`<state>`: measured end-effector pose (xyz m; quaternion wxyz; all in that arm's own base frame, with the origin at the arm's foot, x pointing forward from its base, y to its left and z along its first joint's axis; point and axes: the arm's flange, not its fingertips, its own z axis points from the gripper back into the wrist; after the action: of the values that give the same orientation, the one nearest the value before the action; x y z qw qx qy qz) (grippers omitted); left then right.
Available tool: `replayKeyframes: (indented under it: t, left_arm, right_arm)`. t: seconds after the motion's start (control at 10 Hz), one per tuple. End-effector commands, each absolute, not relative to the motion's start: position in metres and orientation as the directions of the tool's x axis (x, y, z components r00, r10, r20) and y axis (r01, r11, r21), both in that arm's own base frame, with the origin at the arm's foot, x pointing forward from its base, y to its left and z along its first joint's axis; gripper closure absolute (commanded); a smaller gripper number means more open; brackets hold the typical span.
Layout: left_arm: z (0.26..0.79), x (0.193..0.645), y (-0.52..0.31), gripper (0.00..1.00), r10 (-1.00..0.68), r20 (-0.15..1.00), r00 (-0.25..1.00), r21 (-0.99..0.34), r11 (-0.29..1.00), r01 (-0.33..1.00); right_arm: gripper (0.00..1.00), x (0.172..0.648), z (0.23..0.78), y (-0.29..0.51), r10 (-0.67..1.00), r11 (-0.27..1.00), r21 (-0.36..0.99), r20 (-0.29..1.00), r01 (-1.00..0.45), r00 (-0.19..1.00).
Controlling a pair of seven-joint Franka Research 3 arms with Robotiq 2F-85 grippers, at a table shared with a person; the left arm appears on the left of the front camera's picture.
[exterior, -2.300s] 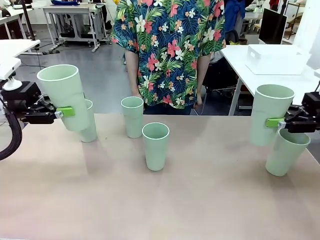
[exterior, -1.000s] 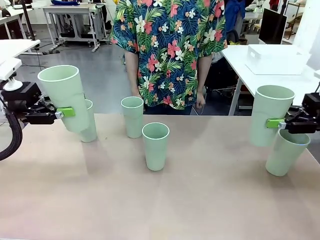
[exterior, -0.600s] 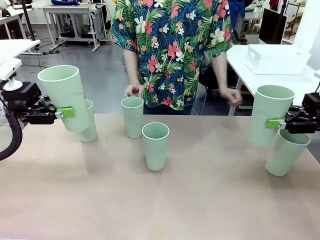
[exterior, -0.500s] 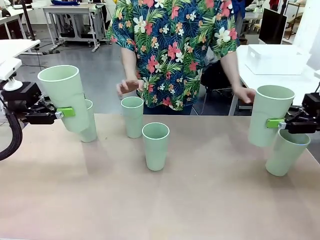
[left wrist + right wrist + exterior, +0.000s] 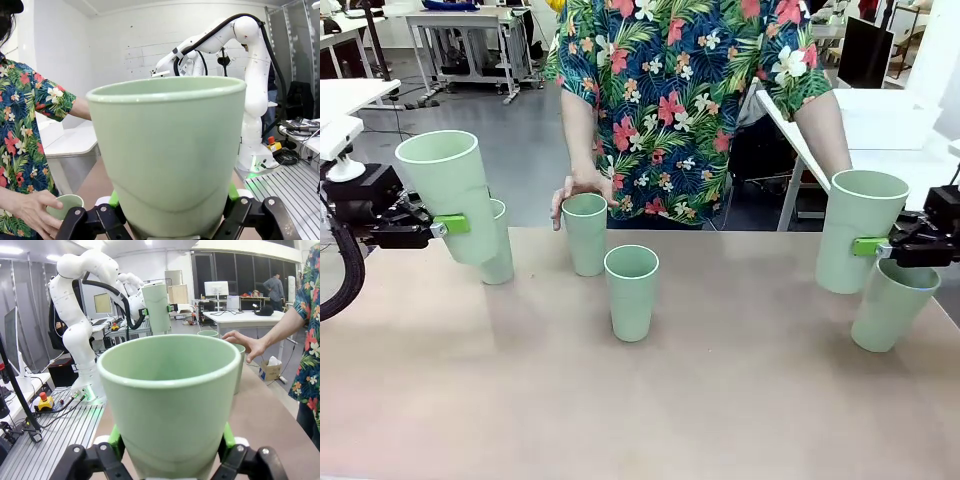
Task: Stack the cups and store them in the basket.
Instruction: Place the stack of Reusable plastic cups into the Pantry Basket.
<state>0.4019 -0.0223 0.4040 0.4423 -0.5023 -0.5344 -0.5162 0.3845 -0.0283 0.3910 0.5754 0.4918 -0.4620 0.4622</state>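
The left end effector (image 5: 448, 224) is clamped on the first cup (image 5: 445, 185), tall, tapered, matte pale mint-green and held clear of the surface (image 5: 740, 410). Just behind it stands the second cup (image 5: 501, 252). The person's hand (image 5: 570, 196) touches the rim of the third cup (image 5: 585, 240). The fourth cup (image 5: 631, 295) stands nearer, mid-surface. The right end effector (image 5: 868, 246) grips the fifth cup (image 5: 855, 220), with the sixth cup (image 5: 890, 312) just beside it. The white basket (image 5: 892, 118) sits on a far table (image 5: 920, 160).

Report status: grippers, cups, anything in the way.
Left gripper shut on left cup; right gripper shut on right cup. Four more cups standing on table, unstacked. Person's hand on far middle cup.
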Motion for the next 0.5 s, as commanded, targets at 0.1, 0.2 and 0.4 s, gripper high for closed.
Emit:
replayKeyframes:
  t: [0.1,0.2,0.4]
  left_arm:
    - [0.4057,0.4015,-0.0220,0.16,0.085,0.990,-0.111,0.115,-0.037,0.993]
    - [0.4057,0.4015,-0.0220,0.16,0.085,0.990,-0.111,0.115,-0.037,0.993]
    - [0.4057,0.4015,-0.0220,0.16,0.085,0.990,-0.111,0.115,-0.037,0.993]
  right_arm:
    - [0.13,0.3864,0.3939,-0.0284,0.080,0.090,0.132,0.987,-0.987,0.139]
    - [0.13,0.3864,0.3939,-0.0284,0.080,0.090,0.132,0.987,-0.987,0.139]
    - [0.13,0.3864,0.3939,-0.0284,0.080,0.090,0.132,0.987,-0.987,0.139]
